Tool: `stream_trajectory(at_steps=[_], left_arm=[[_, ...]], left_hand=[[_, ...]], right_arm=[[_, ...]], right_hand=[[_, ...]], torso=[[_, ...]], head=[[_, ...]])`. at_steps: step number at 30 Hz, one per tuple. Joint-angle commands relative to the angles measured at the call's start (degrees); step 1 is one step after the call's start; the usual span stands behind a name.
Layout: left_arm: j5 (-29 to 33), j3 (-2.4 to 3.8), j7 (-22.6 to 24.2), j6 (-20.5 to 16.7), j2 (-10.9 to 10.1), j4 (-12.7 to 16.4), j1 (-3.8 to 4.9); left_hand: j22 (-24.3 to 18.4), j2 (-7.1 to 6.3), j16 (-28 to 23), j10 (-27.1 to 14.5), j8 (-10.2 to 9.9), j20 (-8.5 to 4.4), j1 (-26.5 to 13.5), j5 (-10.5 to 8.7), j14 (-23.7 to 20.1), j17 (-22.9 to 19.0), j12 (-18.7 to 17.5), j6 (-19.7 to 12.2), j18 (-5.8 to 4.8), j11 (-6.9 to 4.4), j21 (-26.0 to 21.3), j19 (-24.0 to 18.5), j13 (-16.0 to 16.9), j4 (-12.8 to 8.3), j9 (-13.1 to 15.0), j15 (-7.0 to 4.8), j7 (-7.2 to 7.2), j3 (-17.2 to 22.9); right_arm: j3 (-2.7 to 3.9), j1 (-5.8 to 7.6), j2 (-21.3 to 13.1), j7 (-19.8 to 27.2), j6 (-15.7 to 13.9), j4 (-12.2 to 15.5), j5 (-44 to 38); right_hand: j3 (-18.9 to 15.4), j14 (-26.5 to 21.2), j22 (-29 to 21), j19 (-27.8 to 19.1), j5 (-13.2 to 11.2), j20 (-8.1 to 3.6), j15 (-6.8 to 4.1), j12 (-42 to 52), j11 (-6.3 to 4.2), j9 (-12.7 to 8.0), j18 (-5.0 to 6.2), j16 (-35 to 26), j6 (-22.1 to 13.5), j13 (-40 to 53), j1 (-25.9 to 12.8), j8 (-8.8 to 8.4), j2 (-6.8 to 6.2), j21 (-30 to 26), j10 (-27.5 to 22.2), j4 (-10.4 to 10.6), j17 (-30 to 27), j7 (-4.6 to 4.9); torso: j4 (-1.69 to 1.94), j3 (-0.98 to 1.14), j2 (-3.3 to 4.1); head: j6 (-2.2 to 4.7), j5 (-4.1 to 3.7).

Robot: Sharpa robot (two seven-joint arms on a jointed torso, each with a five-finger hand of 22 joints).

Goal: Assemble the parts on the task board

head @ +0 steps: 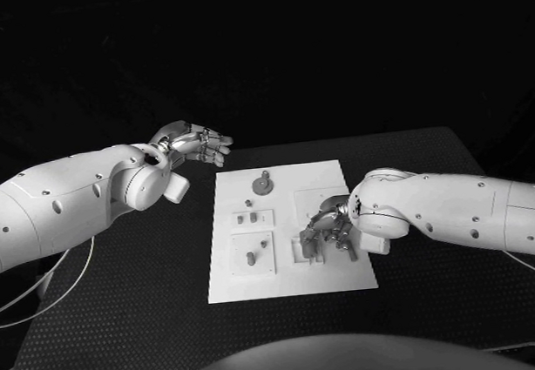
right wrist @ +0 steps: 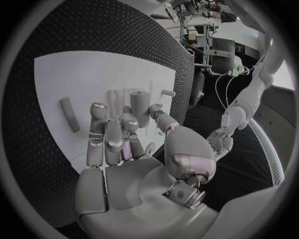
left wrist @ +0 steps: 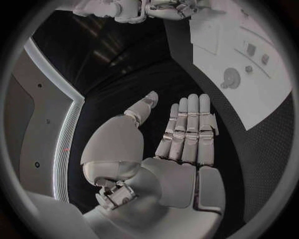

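The task board lies flat in the middle of the black table, w/ its long side running near to far. Small parts sit on it: a round part at the far end, a short peg standing upright near the left side, & tiny bits between them. The right hand is down on the right side of the board. In the right wrist view its fingers curl in around an upright peg, but it's hard to tell if they really grip it or just sit next to it. Another peg lies flat on the board, a bit apart from that hand. The left hand hangs over the table just off the board's far left corner, fingers straight & close together, holding nothing. What could go wrong: if the right hand squeezes off-center, the upright peg may tip over or slip & roll, prob. knocking nearby bits. A hard push could also slide the whole board.
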Motion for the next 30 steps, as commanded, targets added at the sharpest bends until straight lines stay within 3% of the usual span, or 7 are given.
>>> stream_trajectory(at_steps=[1,11,30], left_arm=[[0.3,0.04,0.3,0.8,0.1,0.1,0.06],[0.3,0.04,0.3,0.8,0.1,0.1,0.06],[0.3,0.04,0.2,1.0,0.1,0.1,0.06]], left_hand=[[0.1,0.13,-0.3,-0.3,0.2,0.23,-0.3,-0.07,0.4,0.1,0.3,0.3,0.57,0.0,-0.4,0.2,0.1,0.2,0.0,0.04,0.02,0.0],[0.1,0.14,-0.4,-0.3,0.1,0.23,-0.3,-0.07,0.4,0.1,0.3,0.3,0.56,0.0,-0.4,0.2,0.1,0.2,0.0,0.04,0.02,0.0],[0.1,0.19,-0.4,-0.3,0.1,0.25,-0.4,-0.07,0.4,0.2,0.3,0.3,0.56,0.01,-0.4,0.2,0.1,0.3,0.0,0.05,0.03,0.0]], right_arm=[[-0.01,-0.47,0.2,0.1,0.9,-0.1,-1.1],[-0.01,-1.12,0.8,0.2,1.6,-1.1,-1.0],[0.0,-1.44,1.0,1.2,-0.3,-1.0,-1.6]], right_hand=[[-0.1,1.3,1.2,-0.5,0.2,-0.07,-1.87,0.3,-2.22,-0.1,1.49,0.3,9.7,-0.1,-0.5,-0.37,-0.06,0.1,-2.9,0.3,-0.1,-1.14],[0.0,1.0,1.2,-0.6,0.2,-0.07,-1.84,0.3,-2.18,-0.1,1.49,0.2,9.6,-0.1,-0.9,-0.5,-0.29,0.0,-3.1,0.7,-0.3,-1.1],[0.0,0.9,1.2,-0.7,0.2,-0.08,-1.83,0.4,-2.16,-0.1,1.49,0.2,9.6,-0.1,-1.1,-0.56,-0.3,0.0,-3.2,0.8,-0.4,-1.08]], torso=[[0.03,0.0,0.0],[0.03,-0.03,0.0],[-0.02,0.01,-0.01]], head=[[-0.07,0.1],[-0.11,0.28],[-0.11,0.44]])
